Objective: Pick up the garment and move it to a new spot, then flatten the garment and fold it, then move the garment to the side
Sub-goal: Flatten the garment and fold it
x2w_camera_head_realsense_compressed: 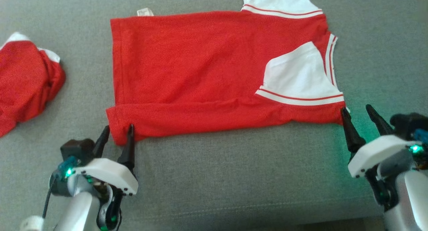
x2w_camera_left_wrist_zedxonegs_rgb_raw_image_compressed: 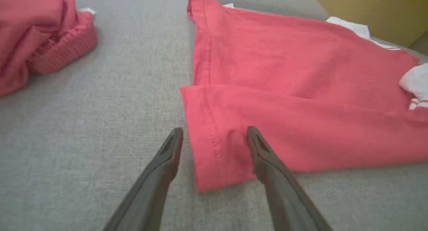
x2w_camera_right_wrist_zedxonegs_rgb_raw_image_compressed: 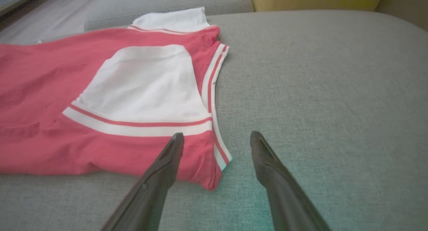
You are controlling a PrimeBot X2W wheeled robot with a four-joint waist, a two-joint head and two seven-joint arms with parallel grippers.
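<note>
Down at the near edge of the grey cushion point(x2w_camera_head_realsense_compressed: 234, 177): left gripper point(x2w_camera_head_realsense_compressed: 119, 126) with fingers spread apart, straddling the near left corner of the red garment point(x2w_camera_head_realsense_compressed: 200, 67), one finger over the stitched hem, the other over bare cushion just beside it. Nothing clamped, and can't tell whether actually touching the cloth. Over on the near right, right gripper point(x2w_camera_head_realsense_compressed: 355, 108) spread wide too, one finger over the corner by the striped white trim, the other over bare cushion, green glow underneath. Further in, garment lying flat across the middle, nearest strip doubled up onto itself, white sleeve point(x2w_camera_head_realsense_compressed: 297, 74) folded in on top of the red near the right end. Off to the left, well apart, second red garment point(x2w_camera_head_realsense_compressed: 26, 84) in a crumpled heap. At the far edge, little white label point(x2w_camera_head_realsense_compressed: 145, 12) poking out, plus other white sleeve point(x2w_camera_head_realsense_compressed: 277, 2) sticking out past the top.
</note>
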